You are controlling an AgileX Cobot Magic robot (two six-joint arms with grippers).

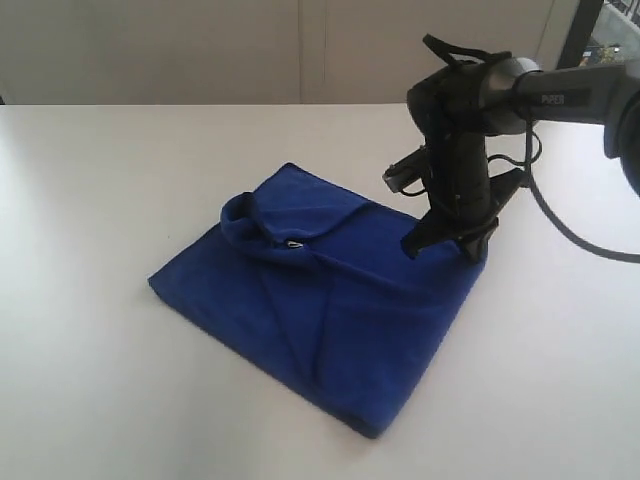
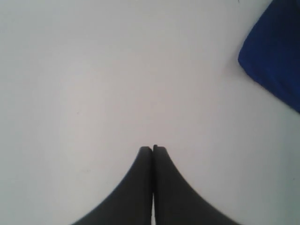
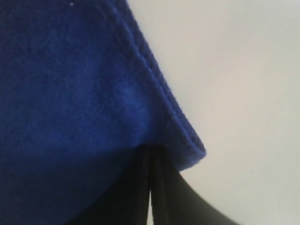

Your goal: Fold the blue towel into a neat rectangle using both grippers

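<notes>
The blue towel [image 1: 320,300] lies folded on the white table [image 1: 100,200], with a rumpled flap and its small white label [image 1: 295,243] near the far left part. My right gripper [image 1: 446,244] stands at the towel's far right corner. In the right wrist view the blue towel [image 3: 70,84] covers the tips of the right gripper [image 3: 152,151], whose jaws are pressed together at that corner's hem. The left gripper [image 2: 153,148] is shut with nothing in it, over bare table. Beside it, only a corner of the blue towel [image 2: 276,61] shows. The exterior view does not show the left arm.
The right arm [image 1: 560,95] reaches in from the upper right with a black cable [image 1: 560,225] looping down beside it. A pale wall [image 1: 200,50] runs behind the table's far edge.
</notes>
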